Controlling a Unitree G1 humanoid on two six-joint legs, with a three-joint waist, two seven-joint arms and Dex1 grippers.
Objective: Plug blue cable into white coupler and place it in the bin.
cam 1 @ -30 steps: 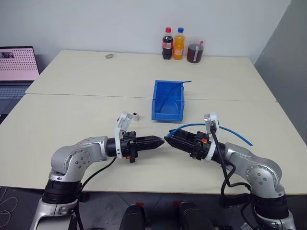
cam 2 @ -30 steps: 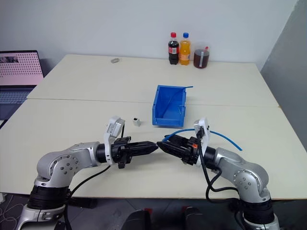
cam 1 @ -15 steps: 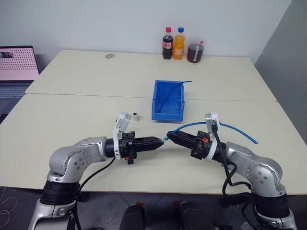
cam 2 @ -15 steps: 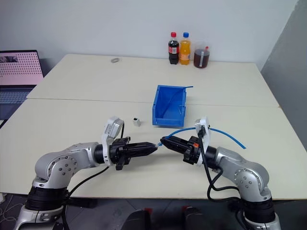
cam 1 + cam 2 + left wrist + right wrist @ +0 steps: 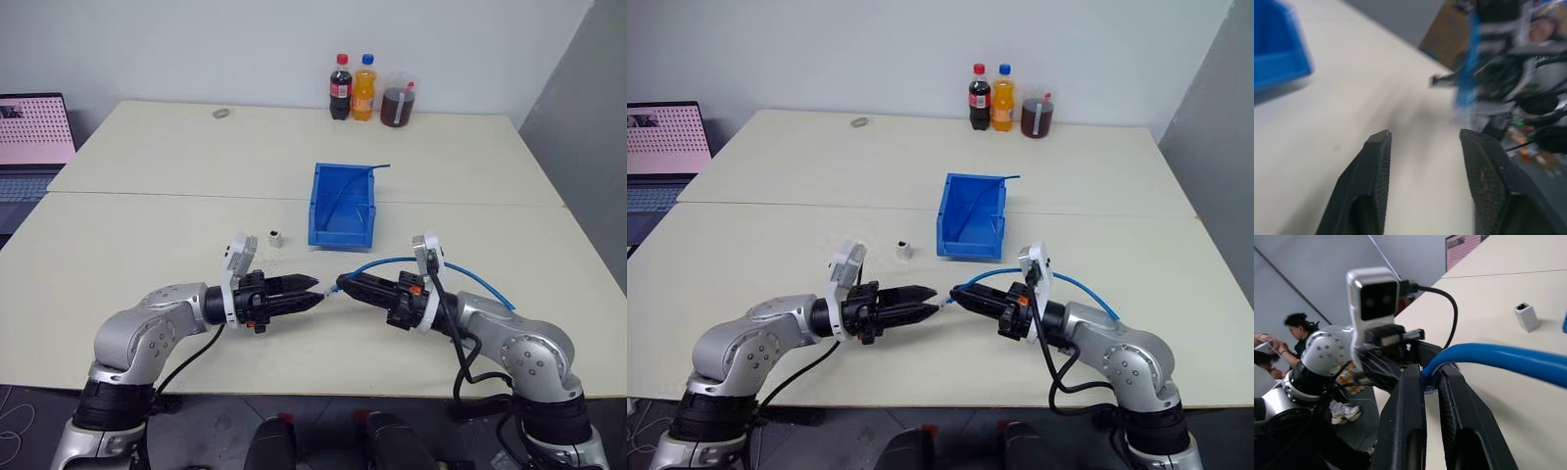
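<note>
The blue cable (image 5: pixel 404 261) arcs over the table from the right, and my right gripper (image 5: pixel 340 285) is shut on it near its plug end; the right wrist view shows the cable (image 5: pixel 1498 357) pinched between the fingers (image 5: pixel 1409 396). Just left of that end, my left gripper (image 5: pixel 315 293) is open with nothing in it, its fingers (image 5: pixel 1376 166) spread apart. The white coupler (image 5: pixel 275 237) stands alone on the table behind the left gripper. The blue bin (image 5: pixel 343 208) sits mid-table behind both grippers.
Two bottles (image 5: pixel 341 88) and a jar of dark drink (image 5: pixel 399 103) stand at the far edge. A laptop (image 5: pixel 34 132) is at the far left, a small ring (image 5: pixel 222 114) at the back. A thin dark-blue wire (image 5: pixel 345 196) leans in the bin.
The right gripper shut on the cable's end. The left gripper, shut beside it before, opened and drew back to the left, away from the cable end.
</note>
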